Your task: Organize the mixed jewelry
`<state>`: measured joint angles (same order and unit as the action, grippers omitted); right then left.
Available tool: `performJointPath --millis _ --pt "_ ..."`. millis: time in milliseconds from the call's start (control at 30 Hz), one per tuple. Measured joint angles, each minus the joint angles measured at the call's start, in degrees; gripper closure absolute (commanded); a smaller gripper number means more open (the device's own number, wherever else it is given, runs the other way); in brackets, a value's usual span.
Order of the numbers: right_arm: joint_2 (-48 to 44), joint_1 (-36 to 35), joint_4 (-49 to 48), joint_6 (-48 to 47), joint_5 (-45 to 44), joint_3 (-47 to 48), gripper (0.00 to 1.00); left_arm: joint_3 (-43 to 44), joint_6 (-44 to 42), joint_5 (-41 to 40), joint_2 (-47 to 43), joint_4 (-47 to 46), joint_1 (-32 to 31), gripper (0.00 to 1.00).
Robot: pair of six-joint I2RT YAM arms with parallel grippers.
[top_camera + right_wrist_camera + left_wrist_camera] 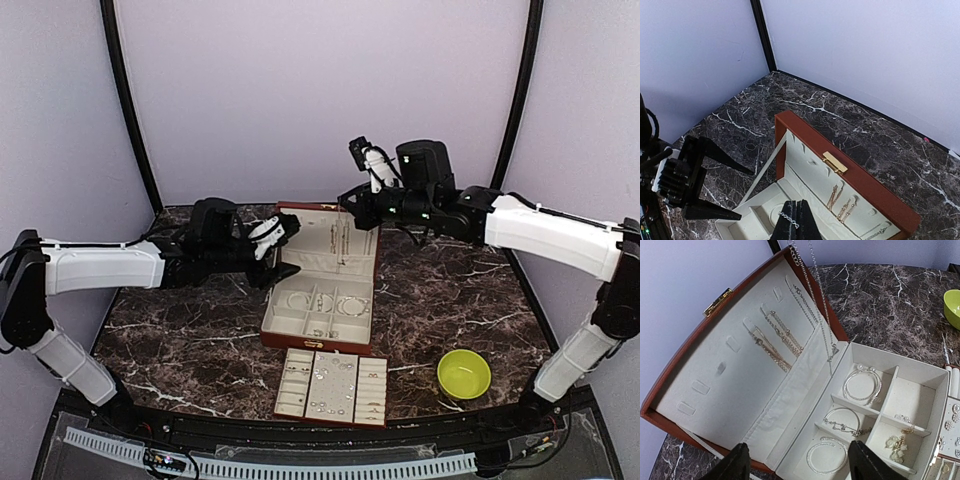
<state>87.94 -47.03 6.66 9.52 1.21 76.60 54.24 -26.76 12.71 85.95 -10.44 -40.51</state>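
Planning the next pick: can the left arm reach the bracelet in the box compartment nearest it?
Probably yes: the left gripper is open, aimed at that bracelet; lid up, nothing between.

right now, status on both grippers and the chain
Right gripper shut on thin silver chain, which hangs over the open jewelry box lid. Left gripper open, empty, beside the box. Nothing seen blocking.

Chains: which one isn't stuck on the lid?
The long silver chain dangling from the right fingers; the others lie pinned against the lid.
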Motion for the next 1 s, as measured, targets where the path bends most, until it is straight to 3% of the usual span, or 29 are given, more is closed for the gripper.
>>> performJointPath --millis 400,1000 --pt "6.9 -0.9 -1.0 -1.1 -5.3 5.9 1.0 -1.4 -5.2 0.3 2.8 -5.2 0.0 0.33" --pt "10.2 -0.9 -1.6 -3.1 -7.7 9.9 1.0 -0.8 -14.3 -4.5 12.6 -14.7 0.0 0.51"
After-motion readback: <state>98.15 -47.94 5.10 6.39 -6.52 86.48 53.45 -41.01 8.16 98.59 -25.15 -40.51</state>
